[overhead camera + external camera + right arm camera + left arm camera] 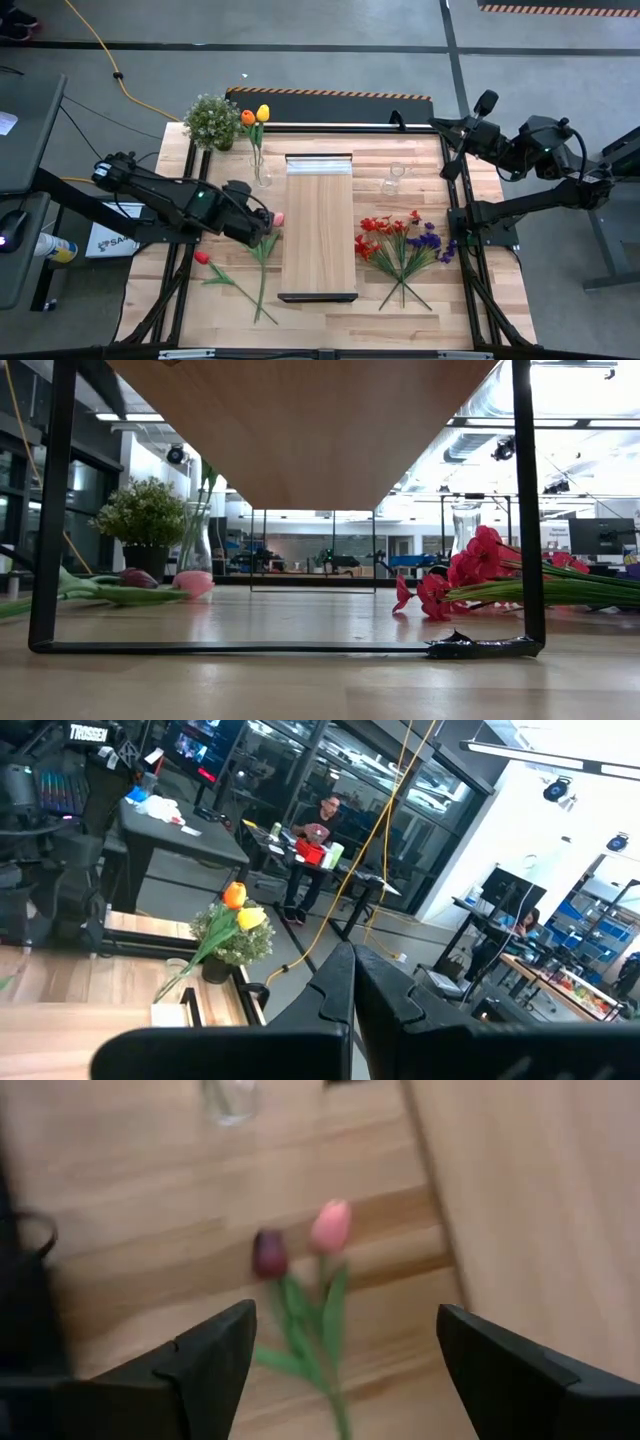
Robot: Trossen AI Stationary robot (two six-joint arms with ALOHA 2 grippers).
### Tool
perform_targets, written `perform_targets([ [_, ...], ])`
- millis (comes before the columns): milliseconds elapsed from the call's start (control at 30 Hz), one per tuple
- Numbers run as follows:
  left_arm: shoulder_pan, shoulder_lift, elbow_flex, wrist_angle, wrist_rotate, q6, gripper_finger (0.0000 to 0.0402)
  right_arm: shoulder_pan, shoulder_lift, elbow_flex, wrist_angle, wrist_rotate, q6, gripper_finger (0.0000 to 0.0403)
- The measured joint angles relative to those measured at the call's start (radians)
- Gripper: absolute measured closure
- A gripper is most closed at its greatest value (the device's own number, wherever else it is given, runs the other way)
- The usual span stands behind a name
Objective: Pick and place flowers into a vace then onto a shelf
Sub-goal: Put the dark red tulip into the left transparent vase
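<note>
A yellow tulip (pixel 263 112) and an orange tulip (pixel 247 118) stand with their stems in a glass vase (pixel 260 178) left of the shelf (pixel 318 225), a light-wood plank on a black frame. A pink tulip (pixel 331 1225) and a dark purple tulip (pixel 268 1253) lie side by side on the table next to the shelf's left edge. My left gripper (pixel 345 1320) hangs open above them, pointing steeply down, with a finger on either side and touching nothing. A red tulip (pixel 202 258) lies nearer the front left. My right gripper (pixel 350 975) is shut and held high at the back right.
Red and purple sprays (pixel 402 245) lie on the table right of the shelf. A second, empty glass vase (pixel 393 178) stands behind them. A bushy potted plant (pixel 212 120) sits at the back left corner. The shelf's black legs (pixel 50 510) stand on the tabletop.
</note>
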Motion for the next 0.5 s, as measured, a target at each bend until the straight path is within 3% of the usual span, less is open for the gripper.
perform_targets([
  [267,-0.002,0.056,-0.035,-0.094,0.043,-0.056,0.0057,0.0,0.0,0.0,-0.002,0.0,0.0,0.0402],
  [500,-0.002,0.058,-0.217,0.089,0.077,-0.085,0.0057,0.0,0.0,0.0,-0.002,0.0,0.0,0.0402],
])
